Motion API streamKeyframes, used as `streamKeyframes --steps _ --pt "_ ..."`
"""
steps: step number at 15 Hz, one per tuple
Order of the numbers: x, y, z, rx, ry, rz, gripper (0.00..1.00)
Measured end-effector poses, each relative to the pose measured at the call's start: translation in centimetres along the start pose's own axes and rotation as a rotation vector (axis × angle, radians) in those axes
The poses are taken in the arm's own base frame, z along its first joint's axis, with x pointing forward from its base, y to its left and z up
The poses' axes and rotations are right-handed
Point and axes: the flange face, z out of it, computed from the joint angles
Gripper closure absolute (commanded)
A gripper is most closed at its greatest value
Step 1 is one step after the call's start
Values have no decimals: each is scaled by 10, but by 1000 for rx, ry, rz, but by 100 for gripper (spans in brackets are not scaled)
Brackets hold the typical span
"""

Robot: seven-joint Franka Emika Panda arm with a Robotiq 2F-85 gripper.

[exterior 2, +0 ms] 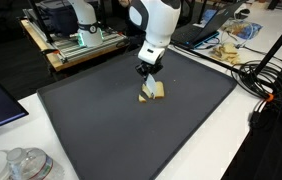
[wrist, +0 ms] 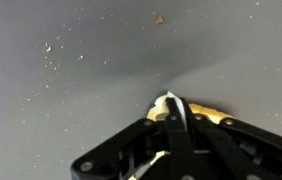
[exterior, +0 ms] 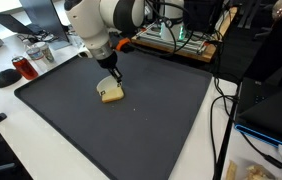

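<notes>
As tool [exterior: 112, 82] sits low | tan piece [exterior: 111, 95] right beneath, touching | opening: nearly shut

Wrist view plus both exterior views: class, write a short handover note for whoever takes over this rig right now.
Hand: down low at the mat, jaws drawn together on a thin pale blade at the yellowish piece; the wrist view shows the blade pinched between them.
Things: the yellowish piece rests on the dark mat, near its middle in both exterior views. A small orange crumb lies apart from it.
Done: the grasp appears made.
Left: probably use the blade on the piece, slowly, and check that the grip holds.
</notes>
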Motion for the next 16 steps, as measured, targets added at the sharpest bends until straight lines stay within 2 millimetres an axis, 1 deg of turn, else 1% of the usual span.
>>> streamKeyframes --steps 16 --pt "18 -7 3 -40 -98 -8 99"
